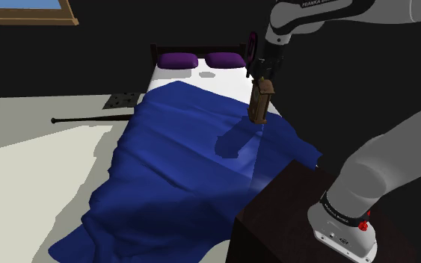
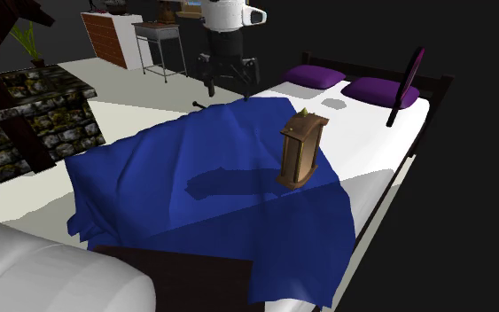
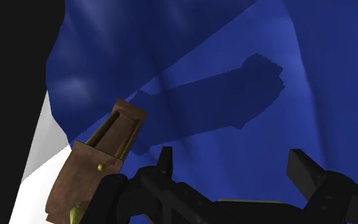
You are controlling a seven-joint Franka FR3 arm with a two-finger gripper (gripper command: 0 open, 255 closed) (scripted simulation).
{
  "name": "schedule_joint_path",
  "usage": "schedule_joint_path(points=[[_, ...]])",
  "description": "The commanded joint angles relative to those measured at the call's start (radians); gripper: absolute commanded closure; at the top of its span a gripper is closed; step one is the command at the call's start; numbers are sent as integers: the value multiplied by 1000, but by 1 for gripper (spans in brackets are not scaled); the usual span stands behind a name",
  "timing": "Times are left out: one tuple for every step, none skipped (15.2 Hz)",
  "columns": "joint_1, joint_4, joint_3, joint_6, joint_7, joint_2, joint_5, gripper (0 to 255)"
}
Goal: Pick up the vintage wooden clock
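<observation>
The brown wooden clock (image 1: 261, 101) stands upright, a little tilted, on the blue blanket (image 1: 186, 164) near the bed's edge on the shoulder view's right. In the second exterior view the clock (image 2: 300, 151) has a small brass tip on top and casts a long shadow across the blanket. My black gripper (image 1: 264, 73) hangs higher than the clock and off to its side. In the wrist view the gripper (image 3: 234, 164) is open with only blanket between its fingers. The clock (image 3: 98, 165) lies outside the gap, beside one finger (image 3: 165, 160).
Two purple pillows (image 1: 201, 60) lie by the dark headboard on the white sheet (image 2: 362, 133). A dark wooden stand (image 1: 291, 217) carries my base beside the bed. A stone fireplace (image 2: 26, 124), a dresser and a desk (image 2: 159, 40) stand across the pale floor.
</observation>
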Motion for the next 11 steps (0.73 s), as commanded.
schedule_joint_path(points=[[-13, 44, -17, 22, -1, 62, -1, 0], [-19, 67, -26, 31, -2, 92, 0, 0], [-26, 91, -35, 40, -3, 123, 1, 0], [-32, 116, -44, 47, -4, 154, 3, 0], [-39, 142, -52, 54, -5, 185, 6, 0], [-45, 169, -61, 60, -6, 216, 9, 0], [-52, 197, -69, 65, -8, 247, 13, 0], [-59, 225, -77, 69, -10, 278, 18, 0], [-66, 255, -85, 72, -12, 309, 23, 0], [-74, 285, -93, 75, -14, 341, 29, 0], [-82, 317, -101, 76, -16, 372, 35, 0]])
